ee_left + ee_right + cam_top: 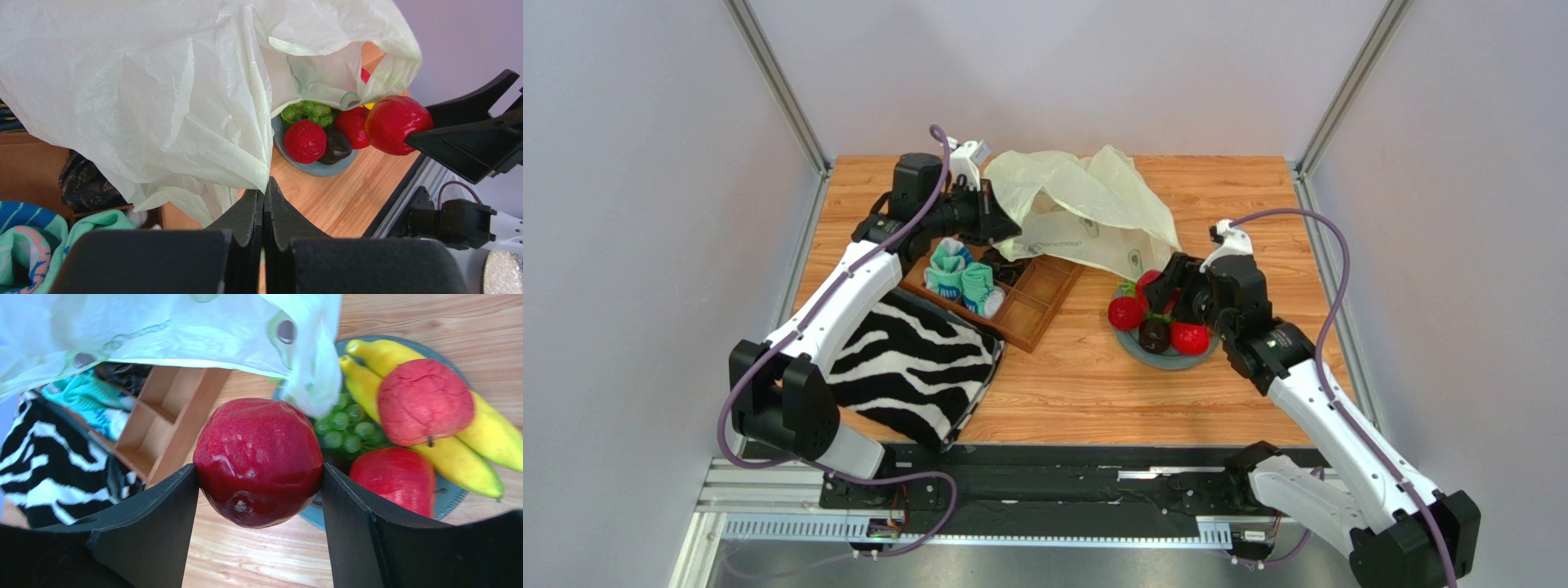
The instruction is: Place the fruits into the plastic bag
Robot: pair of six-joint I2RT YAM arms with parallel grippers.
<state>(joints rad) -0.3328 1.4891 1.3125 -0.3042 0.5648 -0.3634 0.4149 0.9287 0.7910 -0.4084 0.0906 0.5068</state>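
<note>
Right end effector [259, 473] is clamped on a glossy red fruit [258, 447] mid-frame, left end effector [264, 191] pressed together, pinching the plastic bag [153, 86] edge.

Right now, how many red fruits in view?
4. Glossy red fruit in the right jaws; two textured red fruits and another red fruit on the plate. Bag may hide more.

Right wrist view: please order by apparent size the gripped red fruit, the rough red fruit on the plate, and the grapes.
1. gripped red fruit, but it is nearest the camera, so its true rank is unsure.
2. rough red fruit.
3. grapes, partly hidden.
</note>
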